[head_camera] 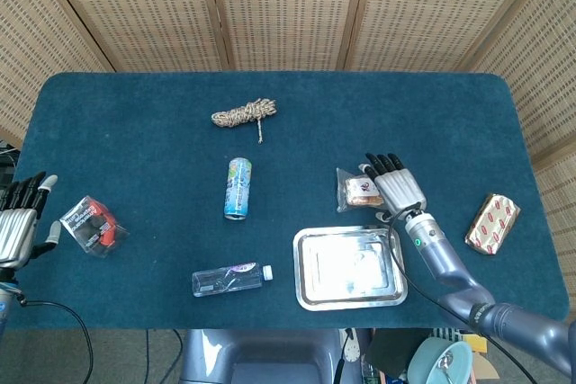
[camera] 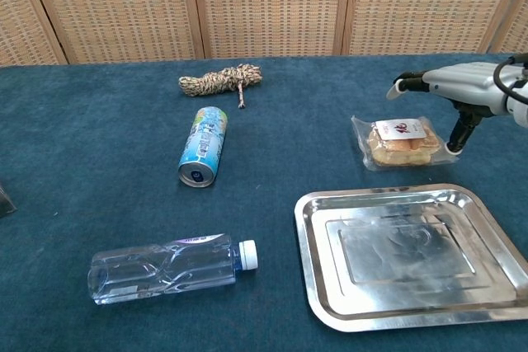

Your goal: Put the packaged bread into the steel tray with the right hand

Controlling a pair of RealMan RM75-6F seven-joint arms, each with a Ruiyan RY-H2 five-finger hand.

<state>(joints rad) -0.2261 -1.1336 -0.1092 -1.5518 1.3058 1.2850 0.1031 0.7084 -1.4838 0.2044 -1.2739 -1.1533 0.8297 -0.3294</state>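
The packaged bread point(head_camera: 361, 190) point(camera: 400, 140) lies in clear wrap on the blue table, just beyond the steel tray point(head_camera: 350, 267) point(camera: 410, 251), which holds nothing. My right hand point(head_camera: 393, 188) point(camera: 445, 86) hovers over the bread's right half with its fingers spread; the thumb tip reaches down beside the package's right edge. Nothing is gripped. My left hand point(head_camera: 18, 225) hovers open at the table's far left edge, seen only in the head view.
A drink can point(head_camera: 238, 188) point(camera: 204, 145) and a rope bundle point(head_camera: 244, 114) point(camera: 220, 80) lie left of the bread. A water bottle point(head_camera: 230, 279) point(camera: 171, 268) lies left of the tray. A red-black packet point(head_camera: 89, 223) sits near my left hand, a gold packet point(head_camera: 493, 222) at right.
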